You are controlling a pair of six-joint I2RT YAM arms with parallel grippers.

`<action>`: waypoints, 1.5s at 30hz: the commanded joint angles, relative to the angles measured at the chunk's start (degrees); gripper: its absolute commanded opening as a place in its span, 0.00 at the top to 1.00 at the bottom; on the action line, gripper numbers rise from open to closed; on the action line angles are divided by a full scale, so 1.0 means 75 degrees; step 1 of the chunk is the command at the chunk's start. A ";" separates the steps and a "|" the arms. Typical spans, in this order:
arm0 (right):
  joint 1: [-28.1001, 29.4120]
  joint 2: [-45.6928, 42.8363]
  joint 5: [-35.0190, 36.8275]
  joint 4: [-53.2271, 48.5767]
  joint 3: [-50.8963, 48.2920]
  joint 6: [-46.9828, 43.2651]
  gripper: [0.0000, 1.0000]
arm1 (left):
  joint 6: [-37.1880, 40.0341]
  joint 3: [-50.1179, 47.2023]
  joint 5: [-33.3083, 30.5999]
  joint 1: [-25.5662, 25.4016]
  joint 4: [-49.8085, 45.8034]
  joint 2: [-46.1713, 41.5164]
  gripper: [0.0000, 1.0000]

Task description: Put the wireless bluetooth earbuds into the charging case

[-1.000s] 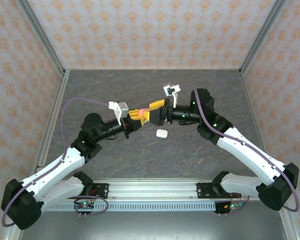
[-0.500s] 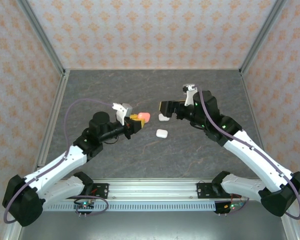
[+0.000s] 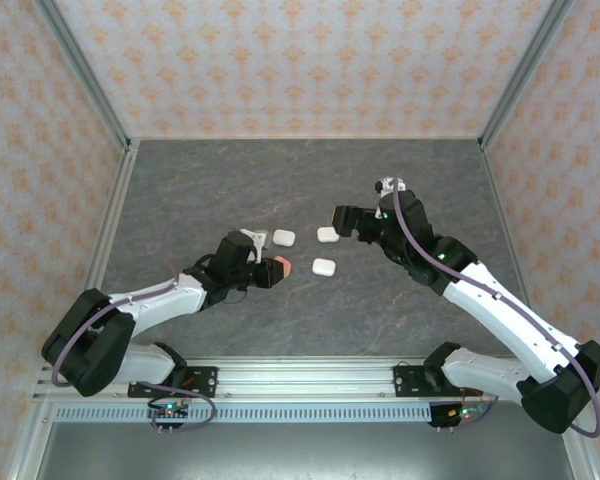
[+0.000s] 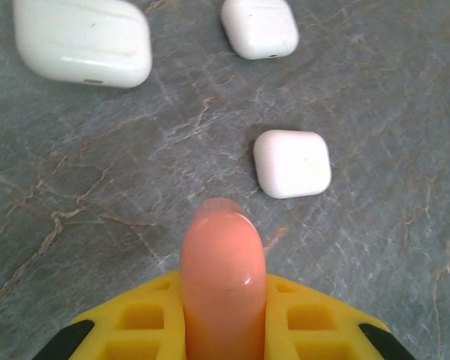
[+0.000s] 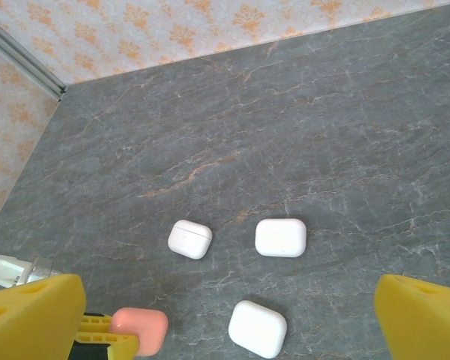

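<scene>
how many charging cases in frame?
4. On the table: left white case, right white case, near white case. Coral case sits between the fingers of the left gripper. None seem hidden.

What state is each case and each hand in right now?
Left hand: shut on coral case.
Right hand: open, empty.
Coral case: lid shut, held.
Left white case: lid shut, lying loose.
Right white case: lid shut, lying loose.
Near white case: lid shut, lying loose.

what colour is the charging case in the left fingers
Coral pink. The charging case shows best in the left wrist view.
</scene>
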 commanded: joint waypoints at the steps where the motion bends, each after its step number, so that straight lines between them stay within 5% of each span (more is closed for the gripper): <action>1: -0.0037 0.0029 0.0332 -0.0187 0.0005 0.0010 0.01 | -0.0475 0.0152 -0.0183 0.0015 0.0212 0.0407 1.00; 8: -0.0042 0.0087 0.0347 -0.0317 0.0051 -0.0075 0.01 | -0.0704 0.0143 -0.0320 0.0009 0.0467 0.0838 0.98; 16: -0.0614 0.0078 -0.0151 -0.0605 -0.0018 -0.0121 0.01 | -0.0510 0.0204 -0.0987 0.0015 -0.0222 0.0590 0.39; 24: -0.2317 -0.0279 0.0133 -0.0735 -0.0774 -0.0810 0.01 | 0.0590 0.0824 -0.2927 0.0389 -0.1912 -0.0900 0.03; 29: -0.3559 -0.1022 0.1050 0.0445 -0.1987 -0.1482 0.01 | 0.1424 0.1208 -0.4760 0.1044 -0.2433 -0.1727 0.00; 35: -0.4472 -0.1100 0.1314 0.3085 -0.3700 -0.2402 0.01 | 0.2917 0.0559 -0.7055 0.1560 -0.0833 -0.2408 0.00; 45: -0.4516 0.0907 0.0715 0.8576 -0.5575 -0.2967 0.01 | 0.3643 -0.0290 -0.6554 0.2526 0.0807 -0.1622 0.00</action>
